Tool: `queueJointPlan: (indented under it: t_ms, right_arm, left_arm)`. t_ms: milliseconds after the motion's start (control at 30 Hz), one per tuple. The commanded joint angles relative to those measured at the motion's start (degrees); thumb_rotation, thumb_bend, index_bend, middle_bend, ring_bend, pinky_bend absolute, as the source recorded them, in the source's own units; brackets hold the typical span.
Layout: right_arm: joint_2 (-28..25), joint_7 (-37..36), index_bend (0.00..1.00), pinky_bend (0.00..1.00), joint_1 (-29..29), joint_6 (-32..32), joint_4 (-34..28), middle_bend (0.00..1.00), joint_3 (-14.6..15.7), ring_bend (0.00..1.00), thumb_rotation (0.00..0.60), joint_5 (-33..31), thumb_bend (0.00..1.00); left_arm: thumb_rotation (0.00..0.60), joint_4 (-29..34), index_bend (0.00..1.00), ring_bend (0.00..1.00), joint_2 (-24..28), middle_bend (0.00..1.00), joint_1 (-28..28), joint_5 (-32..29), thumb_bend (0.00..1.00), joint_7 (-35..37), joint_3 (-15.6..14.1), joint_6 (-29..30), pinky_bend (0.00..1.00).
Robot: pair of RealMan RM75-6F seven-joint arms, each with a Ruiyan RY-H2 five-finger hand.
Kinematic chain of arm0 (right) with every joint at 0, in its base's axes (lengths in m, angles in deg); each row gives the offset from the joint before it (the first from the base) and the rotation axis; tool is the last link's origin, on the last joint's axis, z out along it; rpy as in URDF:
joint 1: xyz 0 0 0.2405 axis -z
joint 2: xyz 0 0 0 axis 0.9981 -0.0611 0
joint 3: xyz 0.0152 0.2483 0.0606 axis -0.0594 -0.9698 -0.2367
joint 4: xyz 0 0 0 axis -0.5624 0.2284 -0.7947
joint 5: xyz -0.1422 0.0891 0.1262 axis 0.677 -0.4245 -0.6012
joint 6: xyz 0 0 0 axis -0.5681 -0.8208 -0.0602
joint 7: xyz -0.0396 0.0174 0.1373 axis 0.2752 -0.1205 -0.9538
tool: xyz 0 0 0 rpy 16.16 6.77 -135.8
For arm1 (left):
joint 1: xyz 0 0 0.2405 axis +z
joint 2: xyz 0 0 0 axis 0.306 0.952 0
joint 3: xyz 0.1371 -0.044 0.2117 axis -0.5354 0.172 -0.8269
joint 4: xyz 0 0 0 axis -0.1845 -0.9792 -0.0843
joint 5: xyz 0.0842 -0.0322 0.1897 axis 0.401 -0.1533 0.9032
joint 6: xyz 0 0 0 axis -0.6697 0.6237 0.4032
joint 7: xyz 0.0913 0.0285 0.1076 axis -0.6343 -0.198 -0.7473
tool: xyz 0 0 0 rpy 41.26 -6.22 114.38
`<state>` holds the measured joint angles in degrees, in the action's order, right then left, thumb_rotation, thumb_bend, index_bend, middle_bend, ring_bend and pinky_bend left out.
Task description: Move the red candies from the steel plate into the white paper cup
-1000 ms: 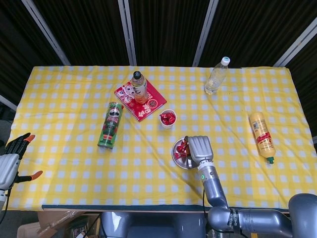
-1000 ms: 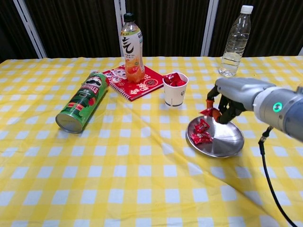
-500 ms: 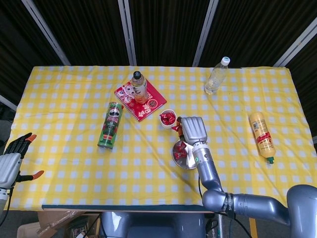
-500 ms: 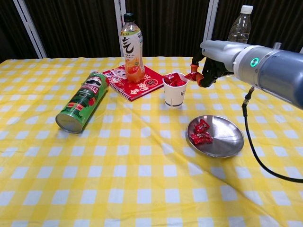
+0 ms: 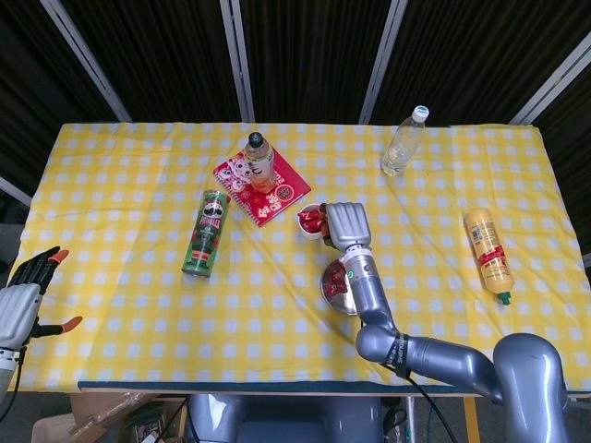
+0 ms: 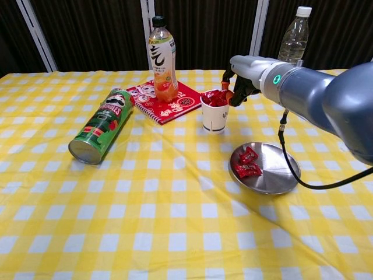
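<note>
The steel plate (image 6: 281, 175) (image 5: 332, 291) lies right of centre with a few red candies (image 6: 246, 164) (image 5: 339, 279) on its left side. Just behind it stands the white paper cup (image 6: 215, 120) (image 5: 311, 232), with red candies inside up to the rim. My right hand (image 6: 241, 72) (image 5: 344, 224) hovers over the cup's right rim, fingers pointing mostly forward and pinching a red candy (image 6: 225, 92) right above the opening. My left hand (image 5: 22, 299) hangs off the table's left edge, fingers spread and holding nothing.
A green Pringles can (image 6: 102, 124) lies on its side at the left. An orange drink bottle (image 6: 162, 60) stands on a red notebook (image 6: 178, 106) behind the cup. A water bottle (image 6: 289, 49) stands at the back right, and a yellow sauce bottle (image 5: 488, 254) lies far right.
My right hand lifted a candy from the plate, carried it back and to the left, and now holds it over the cup's rim. The left hand stayed put.
</note>
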<state>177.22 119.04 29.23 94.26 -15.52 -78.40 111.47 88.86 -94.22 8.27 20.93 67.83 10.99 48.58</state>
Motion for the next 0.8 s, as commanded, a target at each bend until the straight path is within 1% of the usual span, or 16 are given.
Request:
queueJointPlan:
  t_ms: [33, 167, 267, 333, 533, 800]
  right_arm:
    - [1.5, -0.6, 0.53, 0.92, -1.2, -1.6, 3.1, 0.82, 0.1, 0.9, 0.6, -0.7, 0.64]
    - [2.5, -1.0, 0.41, 0.92, -1.6, -2.2, 5.3, 0.82, 0.3, 0.9, 0.6, -0.7, 0.56]
    - [2.9, -1.8, 0.32, 0.92, -1.7, -2.0, 6.2, 0.82, 0.3, 0.9, 0.6, -0.1, 0.51]
    - [2.9, -2.4, 0.28, 0.92, -1.6, -1.5, 6.1, 0.82, 0.3, 0.9, 0.6, 0.6, 0.5]
    - [2.1, -2.9, 0.25, 0.92, -0.9, 0.6, 3.9, 0.82, 0.6, 0.9, 0.6, 2.1, 0.49]
    - [-0.6, -2.6, 0.25, 0.92, 1.0, 5.3, -3.4, 0.82, 1.2, 0.9, 0.6, 4.6, 0.49]
  left_arm:
    - [0.6, 0.2, 0.0, 0.0, 0.1, 0.0, -0.2, -0.3, 0.03, 0.1, 0.1, -0.3, 0.0]
    - [0.6, 0.2, 0.0, 0.0, 0.2, 0.0, -0.2, -0.6, 0.03, 0.3, 0.1, -0.7, 0.0]
    - [0.6, 0.0, 0.0, 0.0, 0.3, 0.0, -0.2, -0.6, 0.03, 0.8, 0.0, -0.9, 0.0]
    - [0.6, -0.3, 0.0, 0.0, 0.4, 0.0, -0.1, -0.6, 0.03, 1.2, -0.1, -0.9, 0.0]
    - [0.6, -0.7, 0.0, 0.0, 0.3, 0.0, 0.0, 0.1, 0.03, 1.9, -0.2, -0.5, 0.0]
    - [0.6, -0.9, 0.0, 0.0, 0.2, 0.0, 0.3, 0.2, 0.03, 2.0, -0.2, 0.1, 0.0]
